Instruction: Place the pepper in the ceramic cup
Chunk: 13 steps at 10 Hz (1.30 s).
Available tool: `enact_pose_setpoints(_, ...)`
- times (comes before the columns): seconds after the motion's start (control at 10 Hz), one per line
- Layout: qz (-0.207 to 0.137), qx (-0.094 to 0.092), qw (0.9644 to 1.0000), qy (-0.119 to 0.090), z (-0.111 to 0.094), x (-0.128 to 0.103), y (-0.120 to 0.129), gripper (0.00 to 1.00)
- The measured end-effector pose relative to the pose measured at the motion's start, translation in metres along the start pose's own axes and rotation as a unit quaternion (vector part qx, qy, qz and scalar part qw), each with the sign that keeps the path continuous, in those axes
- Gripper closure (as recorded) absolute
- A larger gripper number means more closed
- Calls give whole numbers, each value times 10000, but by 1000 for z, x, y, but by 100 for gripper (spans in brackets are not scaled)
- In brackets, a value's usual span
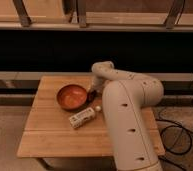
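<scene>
Camera view, looking down at a wooden table [45, 135] from its near side. My arm [129, 117] fills the right half of the scene: its thick white link rises from the near right edge, bends at an elbow over the far part of the table, and drops down to the left. At its end the gripper [92, 90] sits low over the tabletop, just beside the rim of the orange-red bowl [69, 98], on the bowl's far-right side. Jaws are clenched. Right at the tip I see a small dark reddish shape that I read as the pepper [90, 94]. It lies on or just above the wood, touching or nearly touching the bowl's rim. I cannot tell whether the fingers actually have it pinched or are merely closed next to it. The bowl stands upright in the far-middle of the table. On the near side of the bowl and slightly right, a pale labelled bottle [81, 118] lies on its side, set diagonally, its white cap [97, 108] pointing far-right toward the arm. Bottle and bowl are close but apart. The ceramic cup I cannot pick out; the arm covers the right part of the table. Behind the table runs a dark recess under a pale ledge [40, 25]. Black cables [182, 132] loop over the speckled floor [5, 120] on the right.
</scene>
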Motion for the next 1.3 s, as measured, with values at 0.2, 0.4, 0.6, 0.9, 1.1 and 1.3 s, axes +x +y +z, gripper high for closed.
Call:
enact_pose_setpoints(0.2, -132, -128, 9998, -116, -13, 5, 4, 100)
enact_pose_setpoints(0.4, -317, -330, 9984, -329, -33, 7, 16, 100)
enact_pose_setpoints(0.6, -401, -508, 9960, -612, -54, 4, 17, 100)
enact_pose_setpoints(0.9, -1041, -922, 9795, -1457, -112, 4, 49, 100)
enact_pose_setpoints(1.1, -1599, -964, 9605, -2065, -149, 17, 54, 100)
enact_pose_setpoints(1.3, -2081, -878, 9390, -2595, -179, 39, 50, 100)
